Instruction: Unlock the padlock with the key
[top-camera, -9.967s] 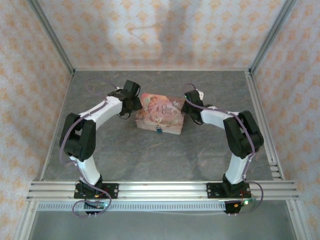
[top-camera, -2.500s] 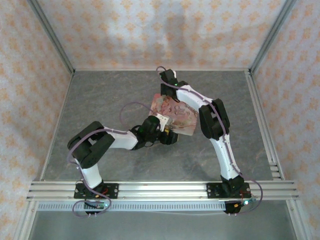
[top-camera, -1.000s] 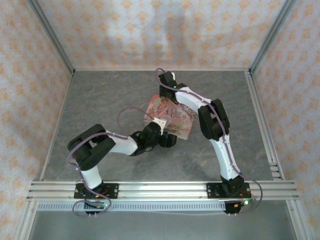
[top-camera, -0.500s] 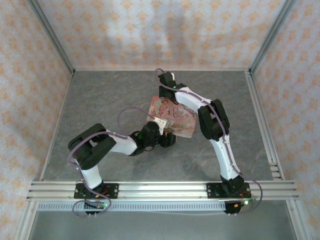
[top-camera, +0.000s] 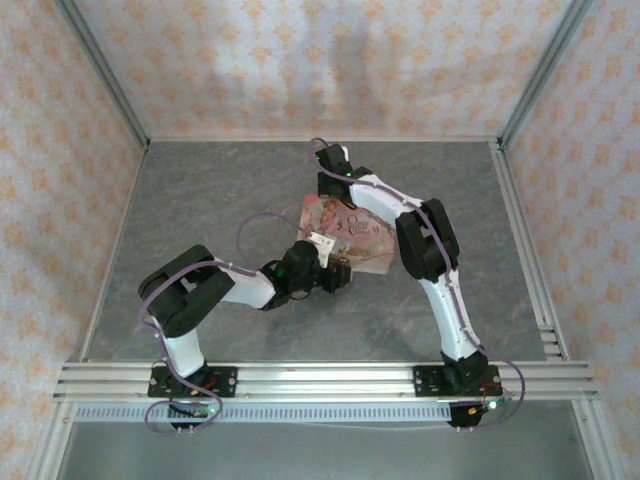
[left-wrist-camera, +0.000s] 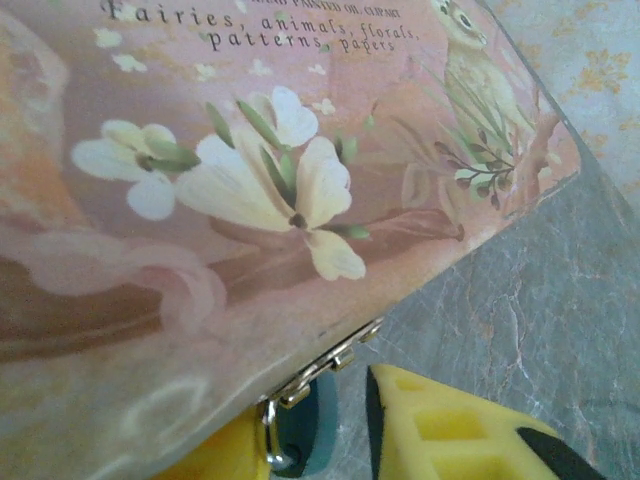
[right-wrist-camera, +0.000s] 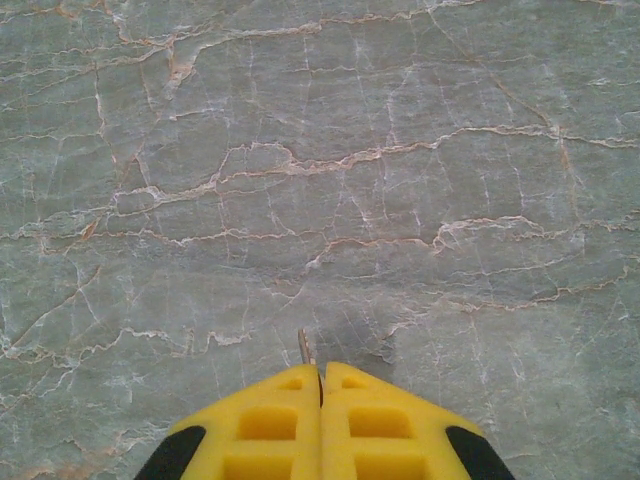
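Note:
The padlock (left-wrist-camera: 312, 432), teal-bodied with a silver shackle, hangs from the brass hasp (left-wrist-camera: 322, 372) on the front of the pink floral box (left-wrist-camera: 250, 190). My left gripper (left-wrist-camera: 320, 435) straddles the padlock. Its left yellow finger (left-wrist-camera: 205, 458) lies against the shackle side. A thin strip of table shows between the right finger (left-wrist-camera: 450, 430) and the lock body. In the top view the left gripper (top-camera: 338, 272) sits at the box's (top-camera: 352, 225) near edge. My right gripper (right-wrist-camera: 321, 372) is shut on the key (right-wrist-camera: 304, 346), whose thin tip pokes out. It hovers behind the box (top-camera: 328, 160).
Grey marble-patterned table (top-camera: 220, 200) lies all around the box, with patterned walls on three sides. The right arm's forearm (top-camera: 385, 200) crosses over the box's far side. The aluminium rail (top-camera: 320, 378) runs along the near edge.
My left gripper's fingers have narrowed around the padlock and moved across to the box's near edge. The right arm has moved to the box's far side with the key.

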